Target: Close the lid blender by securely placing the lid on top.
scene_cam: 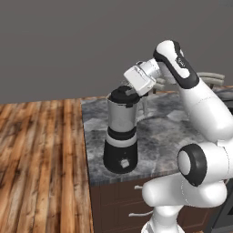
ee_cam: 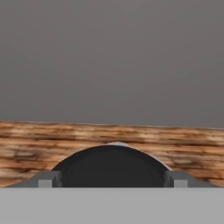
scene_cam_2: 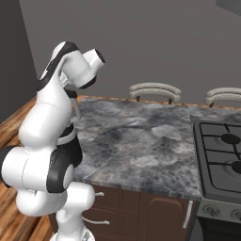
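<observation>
The blender (scene_cam: 120, 136) stands upright near the front left corner of the grey marble counter (scene_cam: 168, 136); it has a grey jar, a black-and-silver collar and a black base with a white button. The black lid (scene_cam: 122, 94) sits level on the jar's rim. My gripper (scene_cam: 132, 92) reaches in from the right at lid height. In the hand view the lid (ee_cam: 111, 166) is a dark dome between my fingertips (ee_cam: 48, 179), which touch its two sides, so the gripper (ee_cam: 111, 181) is shut on it. In the right base view my arm hides the blender.
The counter (scene_cam_2: 141, 141) runs right to a gas stove (scene_cam_2: 221, 150). Two chair backs (scene_cam_2: 155, 90) rise behind its far edge. Wooden floor (scene_cam: 41, 154) lies to the left of the counter, and dark cabinet drawers (scene_cam: 118, 200) sit below it.
</observation>
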